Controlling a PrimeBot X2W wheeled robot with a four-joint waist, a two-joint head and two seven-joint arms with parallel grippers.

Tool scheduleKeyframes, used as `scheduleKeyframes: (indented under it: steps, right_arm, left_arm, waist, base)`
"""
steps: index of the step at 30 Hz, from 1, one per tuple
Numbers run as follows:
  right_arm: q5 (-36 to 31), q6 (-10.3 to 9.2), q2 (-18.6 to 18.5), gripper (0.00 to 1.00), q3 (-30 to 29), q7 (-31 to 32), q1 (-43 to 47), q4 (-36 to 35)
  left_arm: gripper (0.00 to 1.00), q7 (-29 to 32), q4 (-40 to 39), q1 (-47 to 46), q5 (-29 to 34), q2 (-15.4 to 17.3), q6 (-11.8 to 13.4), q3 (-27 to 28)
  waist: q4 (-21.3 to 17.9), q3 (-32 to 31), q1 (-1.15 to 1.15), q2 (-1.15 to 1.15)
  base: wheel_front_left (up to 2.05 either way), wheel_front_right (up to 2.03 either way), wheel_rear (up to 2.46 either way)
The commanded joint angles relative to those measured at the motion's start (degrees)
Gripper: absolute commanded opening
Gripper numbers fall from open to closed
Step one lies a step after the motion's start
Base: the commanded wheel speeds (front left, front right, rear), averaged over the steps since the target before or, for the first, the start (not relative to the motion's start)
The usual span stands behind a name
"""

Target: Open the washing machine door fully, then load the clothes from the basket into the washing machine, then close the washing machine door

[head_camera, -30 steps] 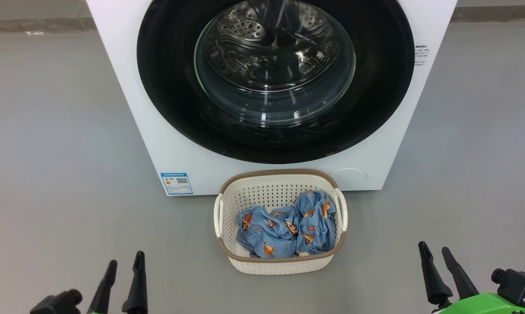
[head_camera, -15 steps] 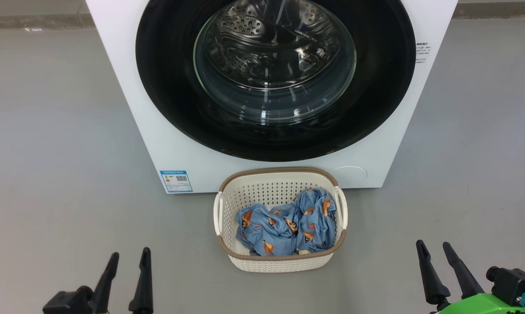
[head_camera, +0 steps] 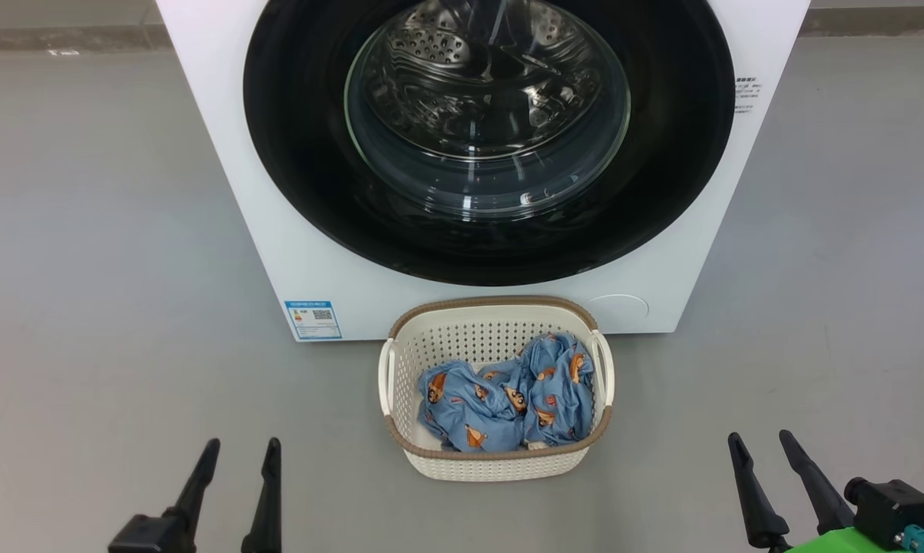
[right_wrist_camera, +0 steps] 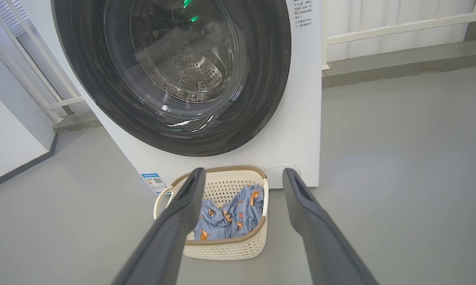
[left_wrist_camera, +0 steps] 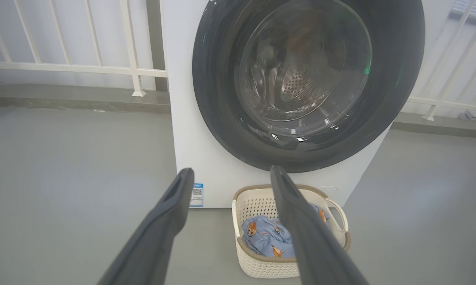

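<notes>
washing machine door (head_camera: 293, 153) shut at top centre; the clothes (head_camera: 508, 392) lie in the basket (head_camera: 492, 302) just below it, lower centre; our left gripper (head_camera: 244, 444) and right gripper (head_camera: 759, 436) hang spread and empty in the bottom corners

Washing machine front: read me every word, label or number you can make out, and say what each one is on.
Blue label sticker, lower left of the washing machine front: print and a QR code, too small to read.
Dark print, upper right of the front: several lines, too small to read.
Basket and clothes: no writing seen.
Nothing can be quoted.
</notes>
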Motion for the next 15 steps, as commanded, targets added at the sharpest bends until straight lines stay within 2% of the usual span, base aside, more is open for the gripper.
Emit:
scheduleKeyframes:
  steps: [1, 15]
  right_arm:
    - [-1.9, 0.10, -1.2, 1.00, 1.1, -1.2, -0.1, -1.7]
    - [-1.9, 0.10, -0.9, 1.00, -0.5, -1.2, 0.6, -2.0]
  left_arm:
    - [1.00, -0.9, -1.8, -0.3, 2.3, 0.8, -0.1, 1.6]
    - [1.00, -0.9, -0.3, -0.4, 1.3, 0.6, -0.1, 2.7]
  waist:
    - [0.1, -0.1, 0.00, 0.00]
    - [0.0, -0.2, 0.00, 0.00]
  base:
    - [0.00, 0.00, 0.00]
    - [0.00, 0.00, 0.00]
